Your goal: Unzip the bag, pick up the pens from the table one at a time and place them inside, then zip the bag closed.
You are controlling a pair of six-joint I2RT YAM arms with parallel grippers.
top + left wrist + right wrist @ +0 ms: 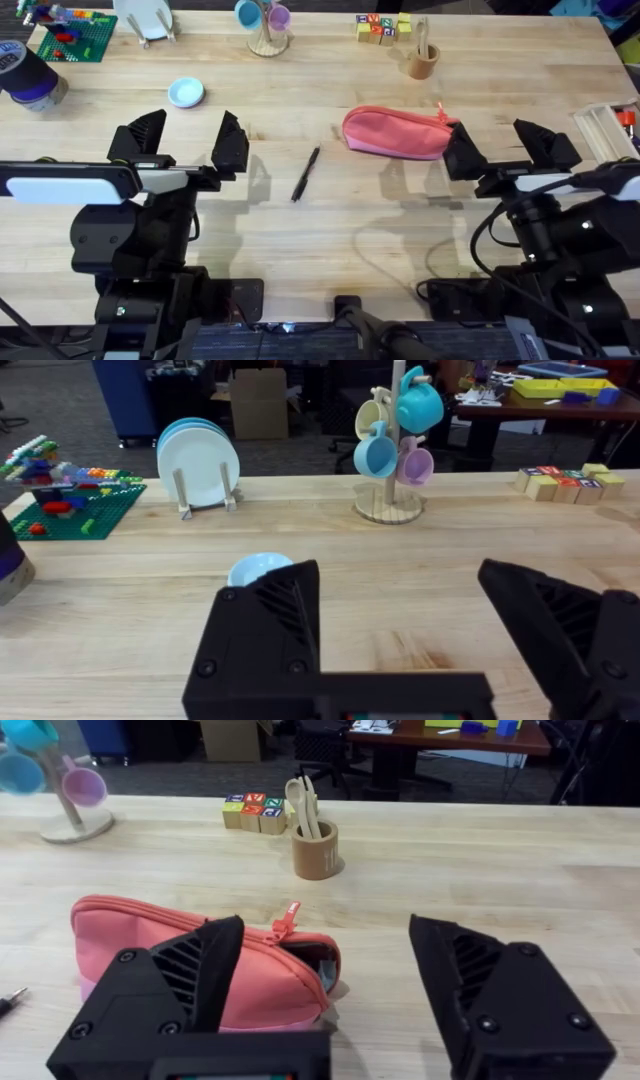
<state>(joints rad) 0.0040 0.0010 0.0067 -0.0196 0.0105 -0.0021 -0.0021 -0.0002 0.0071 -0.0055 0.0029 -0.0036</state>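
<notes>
**A soft pink bag and a thin black pen, waiting to be picked up**

The bag (398, 132) lies on its side on the desk (400, 230), just in front of the right arm. It looks soft and squashy, so I think it will bend and slide if you pull on it. The pink pull tab (287, 919) sticks up at the end near the right gripper (510, 148). That little tab looks like the best place to pinch. The zipper seems partly open at that end, with dark lining showing. One arm may need to hold the bag down while the other pulls.

The pen (305, 174) lies flat on the wood, between the two arms and a bit apart from the bag. It looks light, thin and hard. It could roll or slip, so pinching it across the middle seems safest.

The right gripper has its fingers spread wide and holds nothing. The left gripper (180, 143) is spread wide too, and empty.

Farther back stand a wooden cup (421, 61) and a small blue bowl (186, 93).
</notes>
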